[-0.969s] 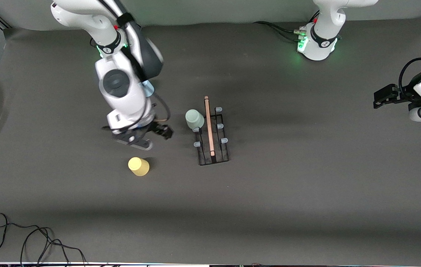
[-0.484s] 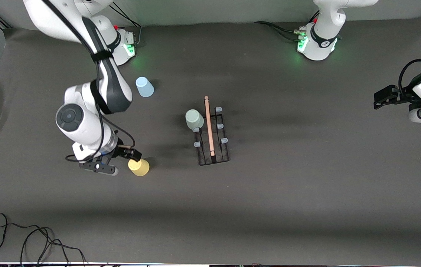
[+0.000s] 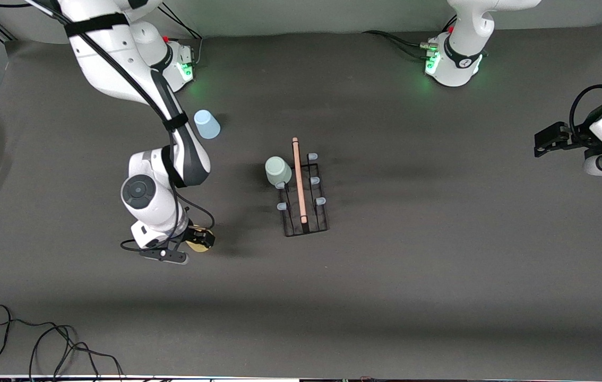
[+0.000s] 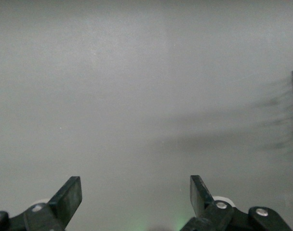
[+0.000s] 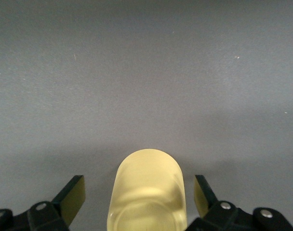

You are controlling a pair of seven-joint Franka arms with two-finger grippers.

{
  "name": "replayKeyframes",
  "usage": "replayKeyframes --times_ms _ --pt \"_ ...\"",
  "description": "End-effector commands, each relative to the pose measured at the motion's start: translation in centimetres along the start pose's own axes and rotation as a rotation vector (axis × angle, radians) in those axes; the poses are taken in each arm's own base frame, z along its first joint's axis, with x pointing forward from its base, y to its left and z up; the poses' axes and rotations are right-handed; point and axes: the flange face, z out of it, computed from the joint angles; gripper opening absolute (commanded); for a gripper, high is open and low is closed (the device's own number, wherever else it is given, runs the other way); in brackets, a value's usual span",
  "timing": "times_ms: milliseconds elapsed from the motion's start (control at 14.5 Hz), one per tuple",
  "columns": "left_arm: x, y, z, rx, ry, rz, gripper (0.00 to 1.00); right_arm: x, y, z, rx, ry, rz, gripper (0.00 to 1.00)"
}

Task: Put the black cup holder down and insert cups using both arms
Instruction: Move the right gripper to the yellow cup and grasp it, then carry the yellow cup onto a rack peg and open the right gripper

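Observation:
The yellow cup (image 3: pixel 192 246) stands upside down on the table, toward the right arm's end. My right gripper (image 3: pixel 199 240) is down around it and open. In the right wrist view the yellow cup (image 5: pixel 149 192) sits between the spread fingers (image 5: pixel 73 192) of the right gripper (image 5: pixel 138 190), with a gap on each side. The black cup holder (image 3: pixel 305 212) lies mid-table with its wood rod (image 3: pixel 298 180). The grey-green cup (image 3: pixel 278 171) sits on one of its pegs. The pale blue cup (image 3: pixel 206 124) stands near the right arm's base. My left gripper (image 3: pixel 545 142) waits open at the left arm's end and is empty in its wrist view (image 4: pixel 136 192).
Loose black cables (image 3: pixel 41 345) lie at the table's front corner on the right arm's end. The right arm's wrist (image 3: pixel 142 193) hangs over the table beside the yellow cup. Bare grey mat (image 3: pixel 412 265) surrounds the holder.
My right arm swung away from the holder, came down toward the front camera, and its open gripper now straddles the yellow cup. The pale blue cup came into view. The left arm has not moved.

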Motion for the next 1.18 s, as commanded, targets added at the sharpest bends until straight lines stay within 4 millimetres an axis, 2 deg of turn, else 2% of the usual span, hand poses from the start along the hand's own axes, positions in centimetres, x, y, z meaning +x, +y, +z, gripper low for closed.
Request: replayKeyframes --times_ms 0,277,415,692,830,899,1038,1107 --pt "-0.3 0.5 -0.4 0.02 0.011 -0.003 1.0 0.3 -0.1 0.1 0.018 0.008 -0.018 1.0" --pt "-0.4 0.5 -0.4 0.02 0.009 -0.001 1.0 -0.9 -0.3 0.9 0.055 -0.098 -0.011 1.0" --pt "-0.3 0.4 -0.4 0.02 0.012 -0.003 1.0 -1.4 -0.4 0.4 0.073 -0.126 -0.007 1.0" --pt "-0.2 0.4 -0.4 0.02 0.017 -0.004 1.0 -1.4 -0.2 0.2 0.074 -0.126 -0.006 0.99" --pt "-0.1 0.4 -0.2 0.021 0.015 -0.003 1.0 -1.3 -0.2 -0.2 0.078 -0.123 -0.006 0.76" --pt "0.0 0.4 -0.4 0.021 0.018 -0.003 1.0 -1.3 -0.3 -0.7 0.082 -0.117 -0.003 0.54" --pt "-0.1 0.6 -0.5 0.021 0.022 0.002 1.0 -0.8 -0.4 -2.8 0.104 -0.098 0.006 0.21" --pt "0.0 0.6 -0.4 0.021 0.02 0.002 1.0 -0.7 -0.4 -4.1 0.112 -0.106 0.007 0.13"
